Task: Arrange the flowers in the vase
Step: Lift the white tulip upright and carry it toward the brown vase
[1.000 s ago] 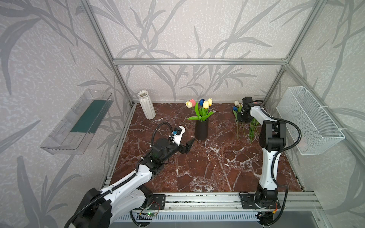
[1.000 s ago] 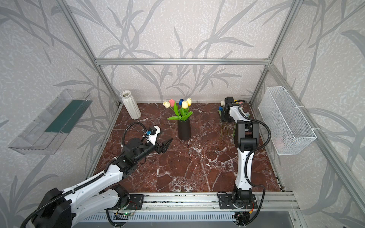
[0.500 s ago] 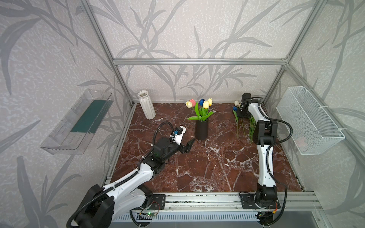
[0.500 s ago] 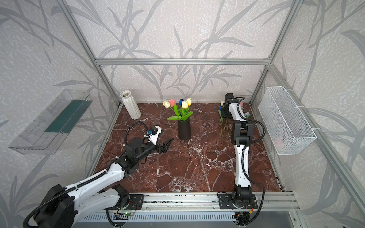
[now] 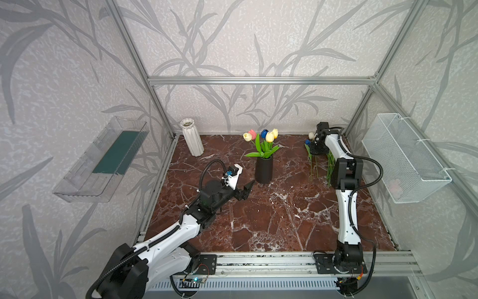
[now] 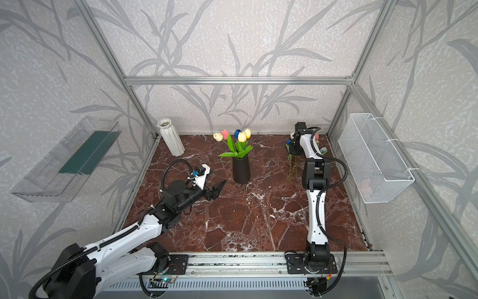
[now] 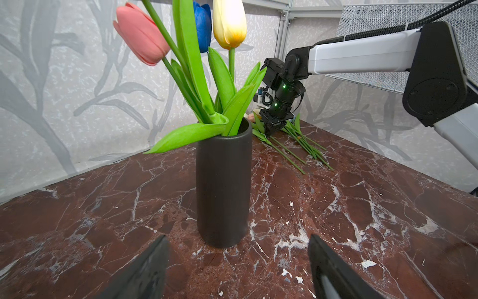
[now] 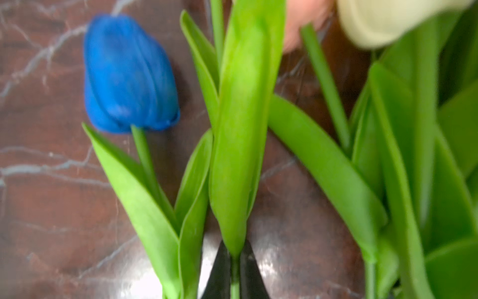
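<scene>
The black vase stands mid-table and holds several flowers with pink, blue, yellow and cream heads. More flowers lie loose on the marble at the back right. My right gripper is down among them, shut on one green stem just below a leaf. A blue tulip lies beside that stem, and I cannot tell which head belongs to the held stem. My left gripper hovers open and empty just in front of the vase's base.
A white ribbed vase stands in the back left corner. A wire basket hangs on the right wall and a clear shelf on the left wall. Aluminium frame posts edge the marble table.
My right gripper has shut on a stem in the loose pile, and its arm has shifted slightly. The left arm has barely moved.
</scene>
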`<state>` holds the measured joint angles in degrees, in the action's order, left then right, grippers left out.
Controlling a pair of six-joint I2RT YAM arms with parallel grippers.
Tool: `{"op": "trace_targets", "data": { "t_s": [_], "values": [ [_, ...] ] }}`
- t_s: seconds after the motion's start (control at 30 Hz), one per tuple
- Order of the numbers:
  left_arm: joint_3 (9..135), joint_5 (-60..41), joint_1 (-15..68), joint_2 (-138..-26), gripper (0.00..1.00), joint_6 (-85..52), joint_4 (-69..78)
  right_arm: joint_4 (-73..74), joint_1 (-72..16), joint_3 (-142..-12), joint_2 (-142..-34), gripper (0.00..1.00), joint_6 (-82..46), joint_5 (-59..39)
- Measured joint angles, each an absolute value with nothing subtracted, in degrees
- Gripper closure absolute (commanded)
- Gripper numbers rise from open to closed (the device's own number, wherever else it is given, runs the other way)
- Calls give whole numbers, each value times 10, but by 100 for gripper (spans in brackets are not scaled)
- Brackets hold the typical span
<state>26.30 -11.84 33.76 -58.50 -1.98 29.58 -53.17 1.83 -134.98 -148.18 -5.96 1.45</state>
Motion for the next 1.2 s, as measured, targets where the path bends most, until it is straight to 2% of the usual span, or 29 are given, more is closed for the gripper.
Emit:
{"op": "trace_targets", "data": {
  "t_s": [0.13,0.3,0.53,0.67,0.83,1.0,1.2],
  "values": [
    [263,-116,338,-585,15,-20,296,-522,14,-1257,-1412,100,-61,8],
    [263,-108,338,-584,15,-20,304,-477,7,-1134,-1265,100,-67,-15],
    [263,-99,338,-582,15,-19,318,-349,-9,-989,-1048,100,-80,-109],
    [260,-88,338,-582,13,-19,341,-202,-36,-842,-913,100,-107,-179],
    [255,-70,338,-583,12,-19,368,82,-98,-637,-765,100,-173,-237],
    [255,-60,338,-584,12,-19,379,341,-170,-543,-735,100,-206,-251],
    [255,-58,338,-594,12,-19,383,527,-215,-526,-781,100,-196,-228]
  ]
}}
